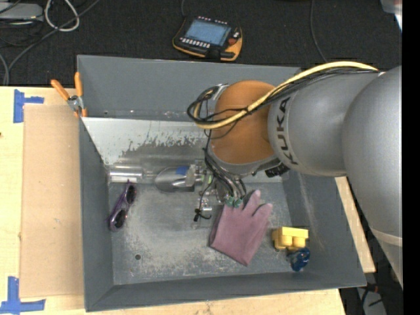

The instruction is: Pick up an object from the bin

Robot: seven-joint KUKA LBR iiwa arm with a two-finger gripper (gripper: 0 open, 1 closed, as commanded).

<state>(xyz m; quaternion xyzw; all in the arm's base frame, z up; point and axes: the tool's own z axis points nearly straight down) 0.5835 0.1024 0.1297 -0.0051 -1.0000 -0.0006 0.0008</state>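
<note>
The gripper (205, 207) is shown lowered just left of the mauve glove (239, 233), by its upper-left edge. Its state, spread or closed, cannot be told. Purple sunglasses (121, 205) are seen well left of the glove, and a yellow block (290, 236) just right of it.

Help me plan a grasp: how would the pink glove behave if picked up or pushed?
The glove lies flat and limp, so it would probably droop and fold when lifted. It looks like thin cloth, so likely light. Pushed, it may bunch up rather than roll.
</note>
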